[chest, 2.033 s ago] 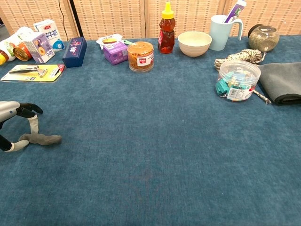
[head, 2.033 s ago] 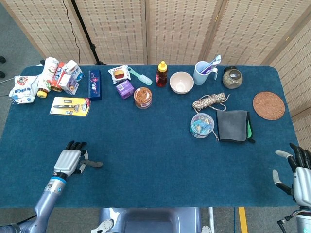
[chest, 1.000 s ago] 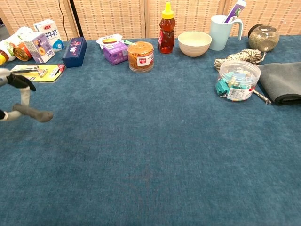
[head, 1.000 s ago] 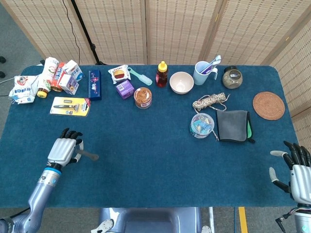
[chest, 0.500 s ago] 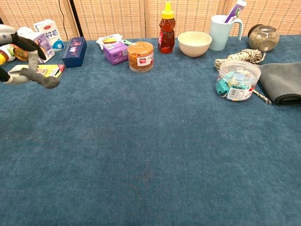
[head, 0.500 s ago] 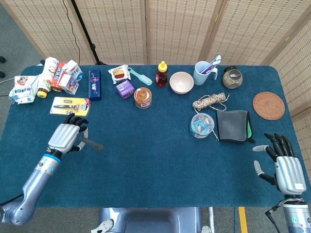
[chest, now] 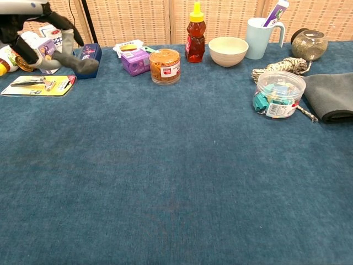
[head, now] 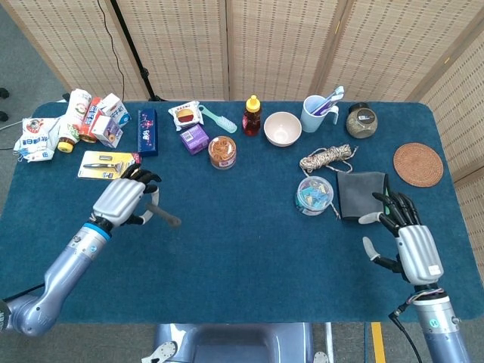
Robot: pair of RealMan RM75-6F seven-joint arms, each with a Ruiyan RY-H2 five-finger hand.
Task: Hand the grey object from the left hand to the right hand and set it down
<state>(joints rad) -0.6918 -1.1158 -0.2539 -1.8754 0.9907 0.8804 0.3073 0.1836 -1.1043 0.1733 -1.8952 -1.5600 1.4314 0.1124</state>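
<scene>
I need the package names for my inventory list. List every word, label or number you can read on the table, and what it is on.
None can be read for certain.
Milk cartons: print too small.
Blue box: blurred.
Razor card: too small.
Purple box: blurred.
Round jar: red-and-white label, unreadable.
White bag: red print, too small.
</scene>
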